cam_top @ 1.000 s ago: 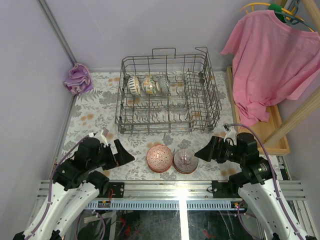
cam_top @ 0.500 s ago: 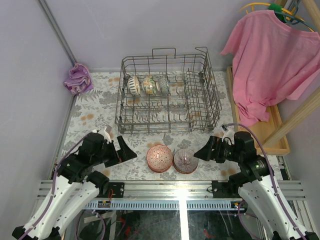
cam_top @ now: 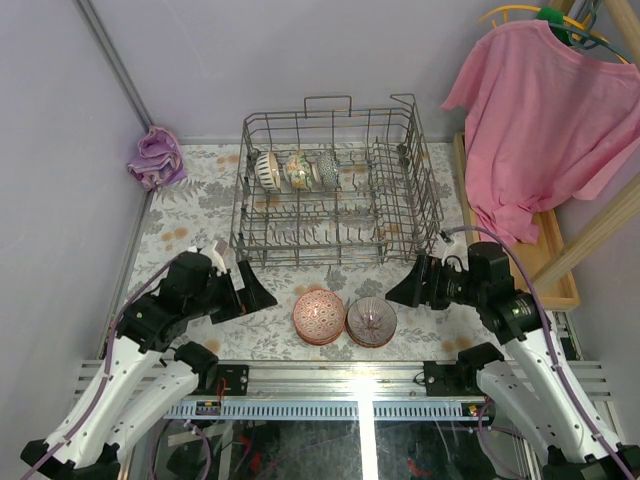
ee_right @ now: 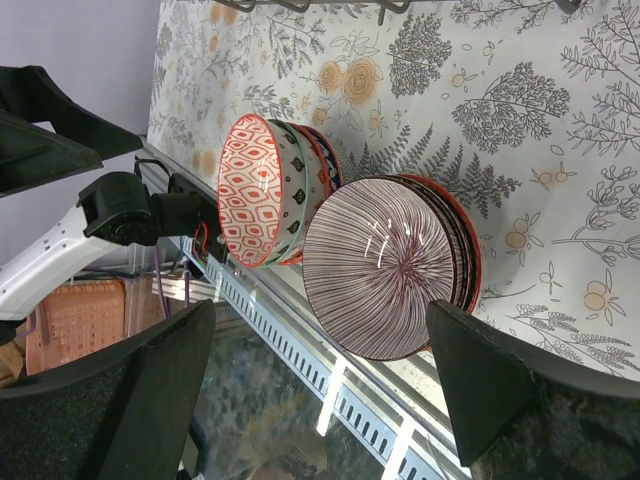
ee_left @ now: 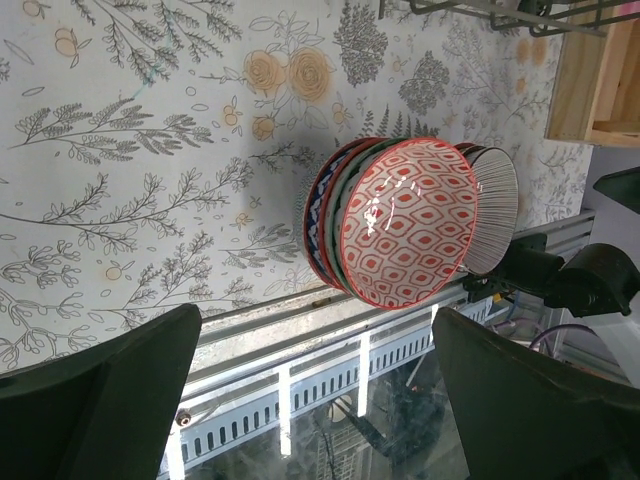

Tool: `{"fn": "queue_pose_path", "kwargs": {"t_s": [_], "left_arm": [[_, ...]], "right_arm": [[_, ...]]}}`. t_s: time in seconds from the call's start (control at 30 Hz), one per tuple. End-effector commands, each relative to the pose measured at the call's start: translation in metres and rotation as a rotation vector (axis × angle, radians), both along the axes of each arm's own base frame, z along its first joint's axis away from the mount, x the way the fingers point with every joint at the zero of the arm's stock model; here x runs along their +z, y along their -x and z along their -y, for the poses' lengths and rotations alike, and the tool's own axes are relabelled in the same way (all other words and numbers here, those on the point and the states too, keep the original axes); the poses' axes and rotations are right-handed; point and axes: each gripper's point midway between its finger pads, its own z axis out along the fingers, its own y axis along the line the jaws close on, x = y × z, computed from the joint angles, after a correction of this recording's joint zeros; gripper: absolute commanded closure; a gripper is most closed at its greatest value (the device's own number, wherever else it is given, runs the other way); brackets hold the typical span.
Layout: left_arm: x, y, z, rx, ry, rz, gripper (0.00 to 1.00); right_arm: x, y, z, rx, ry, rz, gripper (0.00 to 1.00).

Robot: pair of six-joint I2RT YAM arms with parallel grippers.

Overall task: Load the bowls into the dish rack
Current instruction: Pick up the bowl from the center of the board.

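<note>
Flanking bowl stacks (cam_top: 319,316) | left tool (cam_top: 255,297), right tool (cam_top: 400,292) | neither touching

- One dish rack (cam_top: 400,190) of grey wire.
- Three bowls (cam_top: 267,170) (cam_top: 297,169) (cam_top: 328,168) inside it, in one row.
- Two stacks (cam_top: 319,316) (cam_top: 370,321) of more bowls on the table (cam_top: 190,215). Each has several, but the exact number I cannot count.
- One pink shirt (cam_top: 530,110).
- One purple cloth (cam_top: 156,158).
</note>
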Motion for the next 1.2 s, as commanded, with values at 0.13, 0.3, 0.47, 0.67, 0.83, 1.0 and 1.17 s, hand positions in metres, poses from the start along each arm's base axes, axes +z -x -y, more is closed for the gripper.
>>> {"fn": "queue_pose_path", "kwargs": {"t_s": [0.13, 0.3, 0.47, 0.67, 0.83, 1.0, 1.17], "left_arm": [[0.031, -0.011, 0.020, -0.095, 0.070, 0.092, 0.00], [0.031, -0.016, 0.022, -0.098, 0.067, 0.092, 0.00], [0.032, -0.015, 0.021, -0.097, 0.067, 0.093, 0.00], [0.033, -0.014, 0.018, -0.093, 0.050, 0.092, 0.00], [0.034, -0.016, 0.019, -0.093, 0.045, 0.090, 0.00], [0.033, -0.020, 0.020, -0.097, 0.036, 0.084, 0.00], [0.034, -0.021, 0.021, -0.098, 0.036, 0.085, 0.00]], "right_arm": [[0.020, -0.007, 0.004, 0.056, 0.090, 0.050, 0.08], [0.033, -0.016, 0.007, 0.063, 0.139, 0.070, 0.08], [0.050, -0.030, 0.004, 0.067, 0.151, 0.100, 0.09], [0.077, -0.051, 0.005, 0.063, 0.197, 0.154, 0.09], [0.084, -0.061, 0.000, 0.080, 0.211, 0.153, 0.10], [0.070, -0.061, -0.017, 0.129, 0.288, 0.123, 0.10], [0.061, -0.050, -0.044, 0.192, 0.358, 0.124, 0.12]]}}
